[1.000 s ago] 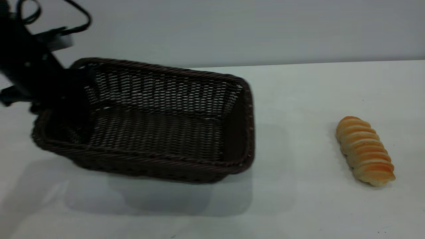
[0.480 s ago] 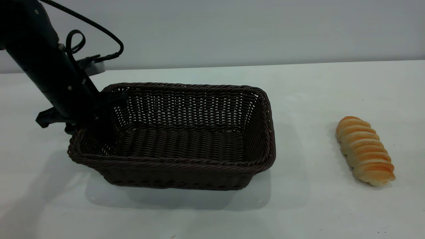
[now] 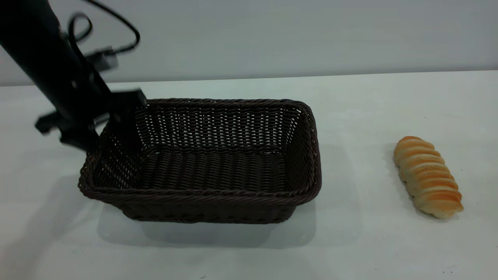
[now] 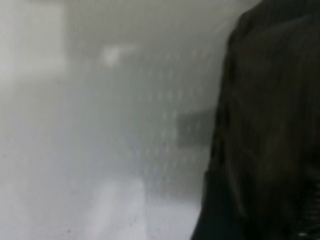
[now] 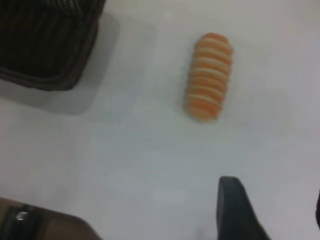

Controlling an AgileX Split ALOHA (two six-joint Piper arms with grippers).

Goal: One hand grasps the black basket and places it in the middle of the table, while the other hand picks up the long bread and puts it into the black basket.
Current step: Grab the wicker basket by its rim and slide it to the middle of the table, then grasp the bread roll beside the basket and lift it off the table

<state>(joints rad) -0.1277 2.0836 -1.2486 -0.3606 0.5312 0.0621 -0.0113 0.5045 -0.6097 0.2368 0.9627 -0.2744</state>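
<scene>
Exterior: black basket sits flat on the table, roughly mid-table, a bit toward the left edge. Left gripper is at the basket's left end wall; one finger looks inside the rim, one outside, but can't tell whether they pinch the wicker or are spread. Long bread lies on the tabletop near the right edge, well apart from the basket, untouched. Right arm not visible here.

Left wrist: dark blurred mass, likely basket weave, up close; nothing on finger state.

Right wrist: bread lies on bare table, basket corner to one side. Right gripper hovers above the table short of the bread, holding nothing, fingers spread.

Status, my read: basket placement looks done or nearly done. Bread pick and drop are all still to do.
</scene>
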